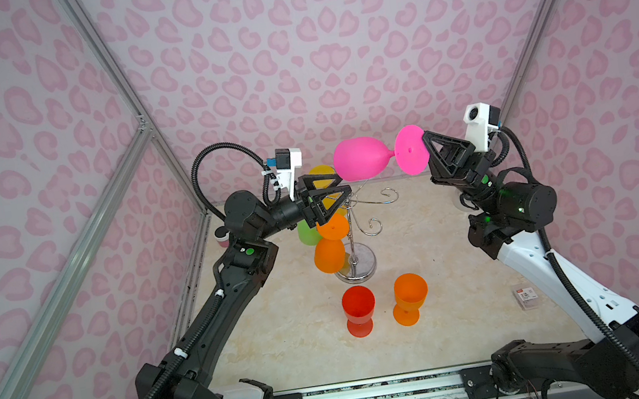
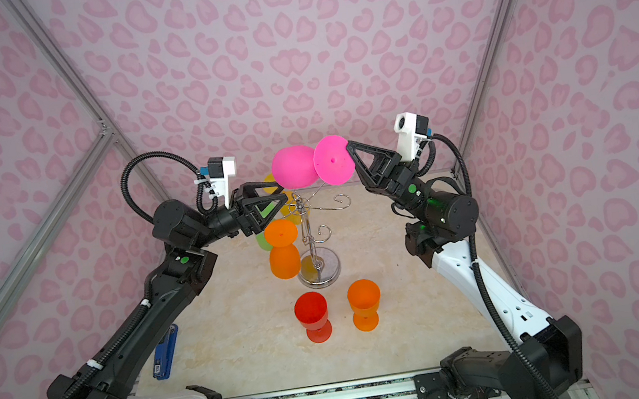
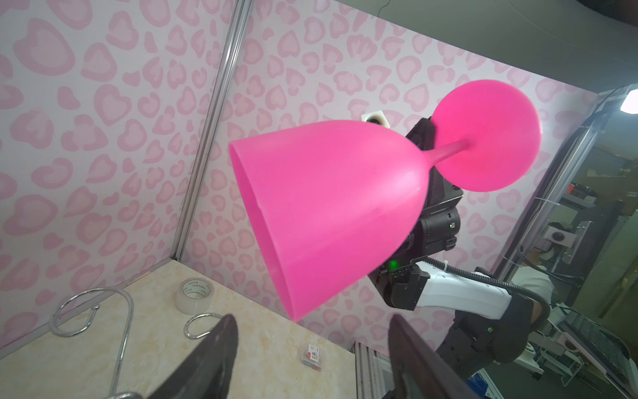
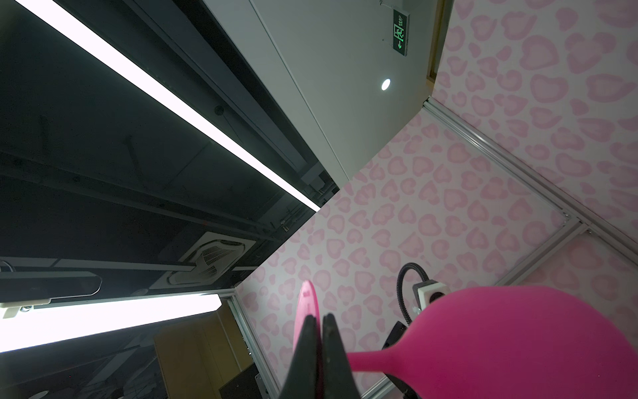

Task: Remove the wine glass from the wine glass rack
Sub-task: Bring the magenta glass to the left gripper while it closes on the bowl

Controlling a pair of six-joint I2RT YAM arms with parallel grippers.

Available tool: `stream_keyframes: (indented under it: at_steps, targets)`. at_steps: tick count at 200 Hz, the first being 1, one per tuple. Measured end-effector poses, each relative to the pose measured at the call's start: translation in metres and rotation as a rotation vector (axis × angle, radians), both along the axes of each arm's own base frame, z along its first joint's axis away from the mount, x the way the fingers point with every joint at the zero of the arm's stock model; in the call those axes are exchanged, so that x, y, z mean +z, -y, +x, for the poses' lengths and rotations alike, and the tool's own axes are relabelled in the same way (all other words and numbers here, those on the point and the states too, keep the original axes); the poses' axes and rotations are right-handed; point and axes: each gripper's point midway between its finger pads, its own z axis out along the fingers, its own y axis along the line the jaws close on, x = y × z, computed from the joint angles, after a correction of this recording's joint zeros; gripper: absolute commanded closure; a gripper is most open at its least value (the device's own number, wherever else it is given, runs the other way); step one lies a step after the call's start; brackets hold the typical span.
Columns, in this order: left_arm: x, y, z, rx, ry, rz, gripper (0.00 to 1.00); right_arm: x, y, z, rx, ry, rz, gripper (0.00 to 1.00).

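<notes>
A pink wine glass [image 1: 358, 159] [image 2: 293, 168] lies sideways in the air, above and in front of the top of the chrome wine glass rack [image 1: 352, 242] [image 2: 311, 239]. My right gripper [image 1: 425, 137] [image 2: 348, 146] [image 4: 321, 319] is shut on the rim of the glass's round foot [image 4: 305, 304]. The bowl [image 3: 328, 214] points toward the left arm. My left gripper [image 1: 344, 191] [image 2: 286, 198] [image 3: 312, 321] stands open just below the bowl's mouth, by the rack's top, with nothing between its fingers. The rack's curled arms [image 3: 93, 311] show in the left wrist view.
Orange [image 1: 330, 245], green [image 1: 307, 233] and yellow [image 1: 323, 175] glasses hang on the rack's left side. A red glass [image 1: 359, 308] and an orange glass [image 1: 408, 298] stand upright in front of it. A tape roll [image 3: 195, 293], small packet [image 1: 526, 298] and blue stapler [image 2: 166, 353] lie on the table.
</notes>
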Motion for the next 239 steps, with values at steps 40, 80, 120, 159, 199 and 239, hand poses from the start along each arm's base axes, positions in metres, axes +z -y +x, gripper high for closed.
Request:
stream_keyframes:
  at_steps: [40, 80, 120, 159, 199, 239]
  targets:
    - [0.006, 0.001, -0.001, -0.019, 0.011, -0.033, 0.31, -0.007, -0.002, 0.009, 0.07, -0.031, 0.048, 1.0]
    - [0.012, -0.001, -0.006, -0.039, 0.029, -0.063, 0.44, -0.016, -0.002, 0.021, 0.119, -0.067, 0.094, 1.0]
    - [0.013, -0.002, -0.008, -0.051, 0.024, -0.082, 0.59, -0.027, -0.001, 0.037, 0.166, -0.121, 0.147, 1.0]
    - [0.013, -0.002, -0.009, -0.059, 0.017, -0.091, 0.72, -0.029, 0.003, 0.042, 0.177, -0.137, 0.172, 1.0]
    - [0.019, -0.004, -0.014, -0.067, 0.036, -0.11, 0.82, -0.034, 0.005, 0.053, 0.187, -0.178, 0.191, 1.0]
    - [0.025, -0.006, -0.025, -0.088, 0.069, -0.118, 0.88, -0.042, 0.004, 0.066, 0.195, -0.225, 0.206, 0.97]
